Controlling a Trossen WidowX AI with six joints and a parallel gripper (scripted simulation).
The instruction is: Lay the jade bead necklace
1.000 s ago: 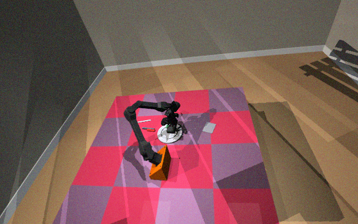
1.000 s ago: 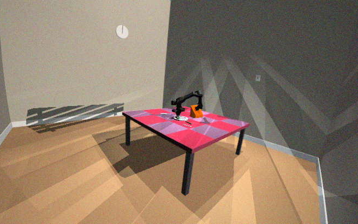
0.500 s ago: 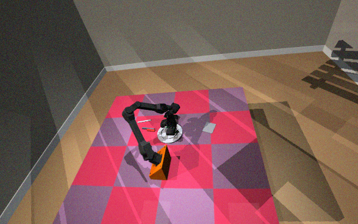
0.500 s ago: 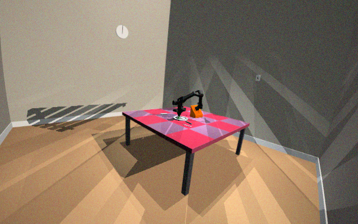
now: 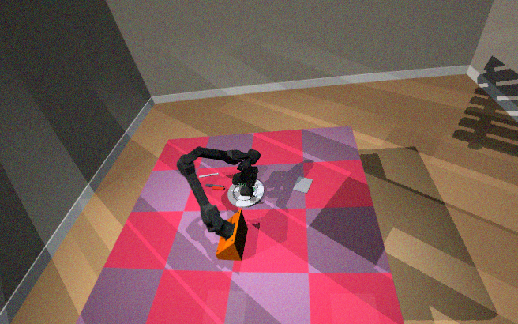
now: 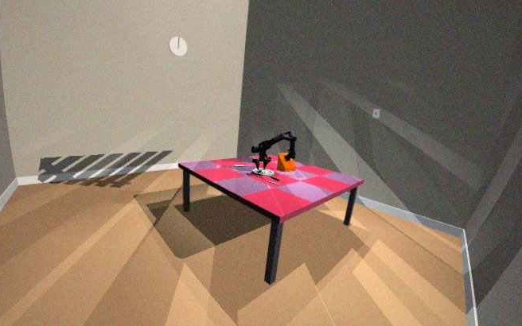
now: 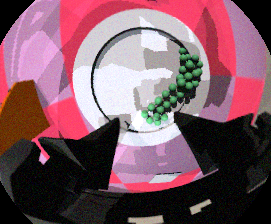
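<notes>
The round white bead board [image 5: 234,197] [image 6: 271,172] [image 7: 82,80] lies on the table, with a dark circular groove. The jade bead necklace [image 7: 181,80] lies bunched in green doubled strands on the board's right side in the wrist view. Its upper part crosses the groove line at the right; its lower part runs down-left, mostly inside the ring, to near the fingertips. It does not follow the rest of the groove. My gripper [image 6: 261,167] [image 7: 147,117] is open, its fingers spread low over the board, with the necklace's lower end just beyond the gap. The arm hides part of the board in the top view.
The arm stands on an orange wedge base [image 5: 229,242] [image 6: 285,162] [image 7: 21,110] beside the board. A white stick [image 5: 208,175] and a red and dark tool [image 5: 215,186] lie on one side of the board. A pale square [image 5: 302,184] [image 6: 239,165] lies on the other side.
</notes>
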